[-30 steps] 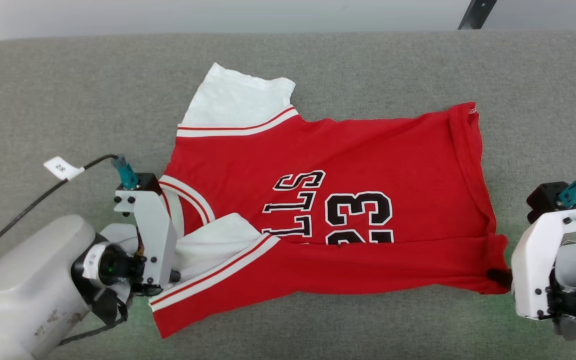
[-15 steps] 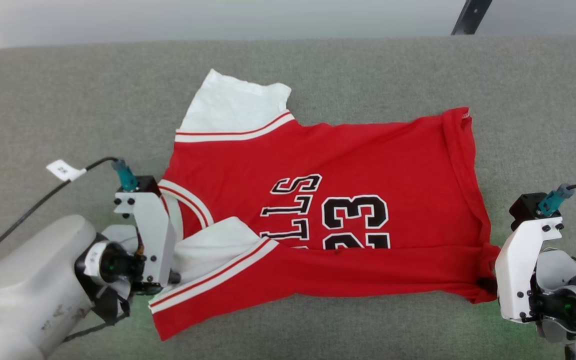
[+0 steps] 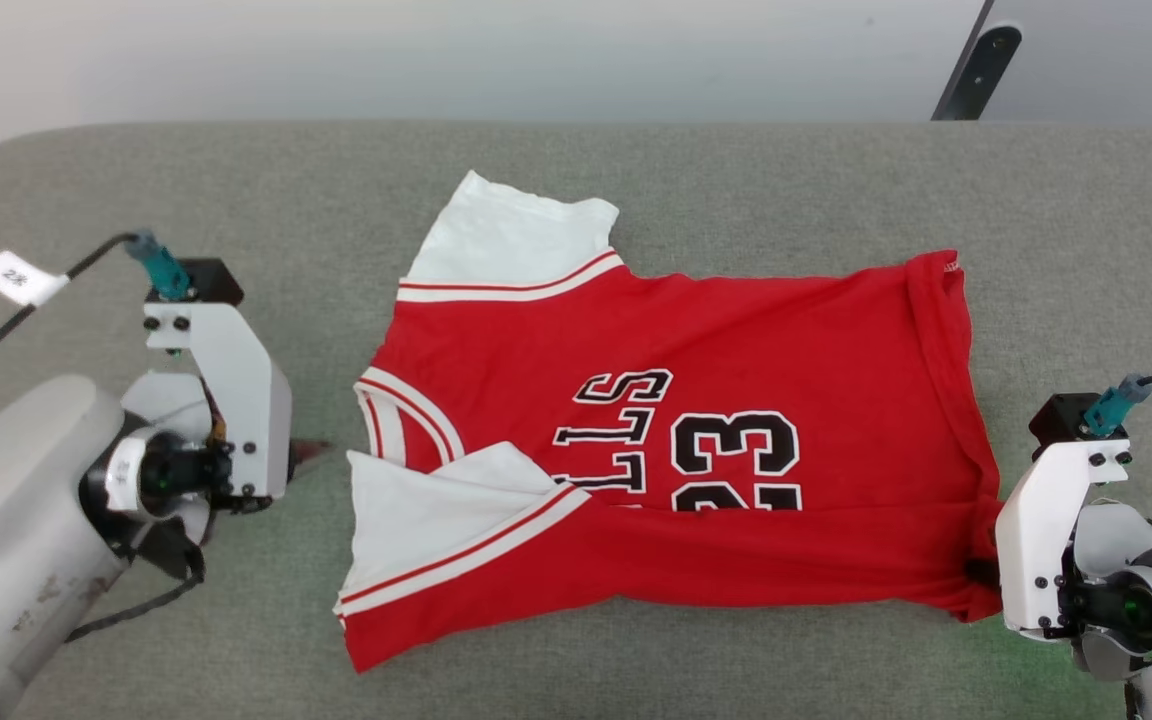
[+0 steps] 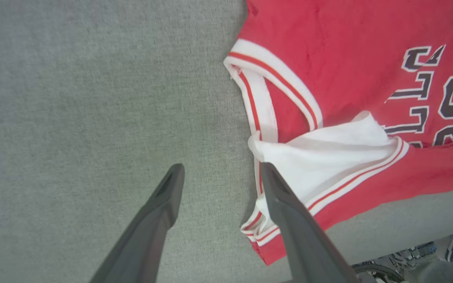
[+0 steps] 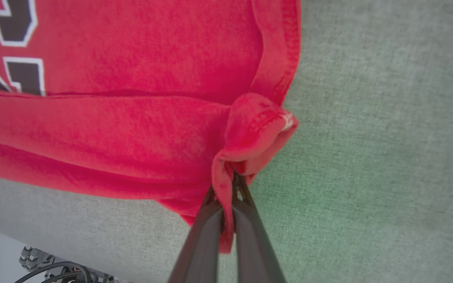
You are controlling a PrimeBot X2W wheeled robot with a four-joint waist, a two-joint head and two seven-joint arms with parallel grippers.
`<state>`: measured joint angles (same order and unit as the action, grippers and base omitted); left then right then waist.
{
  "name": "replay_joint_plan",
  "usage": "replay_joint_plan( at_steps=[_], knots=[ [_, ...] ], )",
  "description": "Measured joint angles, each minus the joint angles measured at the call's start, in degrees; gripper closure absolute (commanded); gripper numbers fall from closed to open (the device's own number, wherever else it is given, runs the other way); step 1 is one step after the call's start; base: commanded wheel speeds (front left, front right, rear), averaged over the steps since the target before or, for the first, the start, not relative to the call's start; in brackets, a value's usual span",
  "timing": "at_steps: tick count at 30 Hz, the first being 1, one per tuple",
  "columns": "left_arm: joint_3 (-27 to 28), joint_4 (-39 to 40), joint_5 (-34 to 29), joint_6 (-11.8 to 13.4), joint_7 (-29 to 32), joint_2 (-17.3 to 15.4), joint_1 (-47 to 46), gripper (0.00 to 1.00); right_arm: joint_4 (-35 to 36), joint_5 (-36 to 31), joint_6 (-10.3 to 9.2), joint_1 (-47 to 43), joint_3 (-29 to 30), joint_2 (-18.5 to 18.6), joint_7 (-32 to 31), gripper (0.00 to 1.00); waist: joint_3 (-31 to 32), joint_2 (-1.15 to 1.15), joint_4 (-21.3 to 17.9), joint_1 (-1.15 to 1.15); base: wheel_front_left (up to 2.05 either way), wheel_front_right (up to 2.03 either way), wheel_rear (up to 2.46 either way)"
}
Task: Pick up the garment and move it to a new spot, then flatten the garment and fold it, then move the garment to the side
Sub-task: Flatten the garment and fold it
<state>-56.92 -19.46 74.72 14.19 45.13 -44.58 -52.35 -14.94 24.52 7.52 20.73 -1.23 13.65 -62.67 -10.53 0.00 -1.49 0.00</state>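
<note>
The garment (image 3: 736,370), a red shirt with white sleeves and black "BULLS 23" lettering, lies spread on the grey table. Its near edge is folded up over the bottom of the lettering, and the near white sleeve (image 3: 436,510) lies folded over the chest. My left gripper (image 3: 314,452) sits just left of the collar, apart from the cloth. In the left wrist view the left gripper (image 4: 220,169) stands open over bare table beside the sleeve (image 4: 328,153). My right gripper (image 3: 981,575) is at the garment's near right corner. The right gripper (image 5: 226,186) is shut on the bunched red hem (image 5: 254,122).
The grey fabric table (image 3: 636,665) has a rounded far left corner and bare room on every side of the shirt. A dark slanted pole (image 3: 976,65) stands beyond the far right edge. A cable with a white tag (image 3: 16,277) trails from my left wrist.
My left gripper has opened, let go of the near white sleeve and drawn back to the left. The right gripper still pinches the hem corner. The head camera has shifted.
</note>
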Motion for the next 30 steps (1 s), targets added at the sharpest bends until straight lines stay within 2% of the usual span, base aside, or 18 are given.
replay_joint_plan(
  at_steps=[1,2,10,18,22,27,30],
  knots=[
    [0.33,0.2,-0.41,-0.11,-1.58,0.05,0.15,0.0,-0.6,-0.08,0.0,0.15,0.04,-0.01,0.27,0.03,0.19,0.0,0.14,0.0,0.0,0.0,0.0],
    [1.09,0.23,-0.38,-0.12,-3.41,0.21,0.53,0.0,-1.15,-0.35,0.0,0.23,0.27,-0.12,0.81,0.0,0.41,0.0,0.26,0.0,0.0,0.0,0.0],
    [4.15,1.59,-0.32,-3.86,-16.93,1.41,6.38,0.0,-2.47,-1.25,0.0,0.1,2.37,0.1,5.17,0.0,3.08,0.0,1.07,0.0,0.0,0.0,0.0],
    [5.5,3.11,-4.65,-7.13,-32.37,1.2,12.23,0.0,1.51,-1.83,-0.01,-3.44,4.08,1.27,12.76,0.0,7.04,0.0,1.65,0.0,0.0,0.0,0.0],
    [6.41,3.74,-5.99,-7.1,-39.42,1.72,15.44,0.0,5.53,-0.27,-0.01,-6.53,2.03,2.19,21.72,0.0,9.29,0.0,2.04,0.0,0.0,0.0,0.0],
    [7.23,5.45,-6.54,-6.0,-45.48,1.99,19.44,0.0,10.04,-0.57,0.01,-10.29,-0.78,3.74,37.57,0.0,11.51,0.0,2.59,0.0,0.0,0.0,0.0],
    [8.24,6.83,-7.17,-5.23,-49.83,2.04,21.4,0.0,12.37,-3.28,-0.01,-12.95,-3.26,4.67,47.82,0.0,12.17,0.0,2.89,0.0,0.0,0.0,0.0]
  ],
)
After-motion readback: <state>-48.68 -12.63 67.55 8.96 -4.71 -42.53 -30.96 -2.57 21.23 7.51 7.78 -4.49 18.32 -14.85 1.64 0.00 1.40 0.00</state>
